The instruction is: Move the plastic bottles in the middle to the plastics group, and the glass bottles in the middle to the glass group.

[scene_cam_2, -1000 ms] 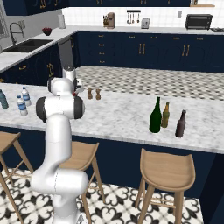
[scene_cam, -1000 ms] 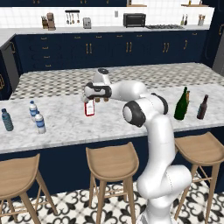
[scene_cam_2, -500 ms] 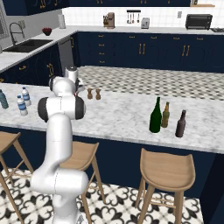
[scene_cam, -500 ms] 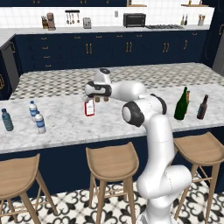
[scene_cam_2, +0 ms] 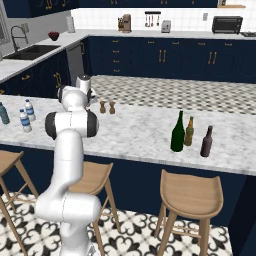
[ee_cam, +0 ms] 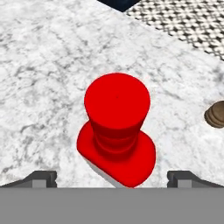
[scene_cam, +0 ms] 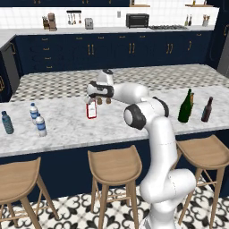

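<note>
Hand above the red bottle, wide open.
The hand (ee_cam: 112,177) hangs over the red bottle (scene_cam: 91,109), which stands upright at centre frame on the marble bench (scene_cam: 67,127); its fingers spread either side of the red cap, gripping nothing. Two brown shakers (scene_cam: 103,101) sit just behind it.

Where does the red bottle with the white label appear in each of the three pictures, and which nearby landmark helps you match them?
Left base view: red bottle stands left of centre on the counter, under the open gripper.
Right base view: hidden behind the arm, so I cannot place it.
Hand view: centre, red cap seen from above.
Shared landmark: the two brown shakers beside it; one shaker shows at the right edge of the hand view.
</note>
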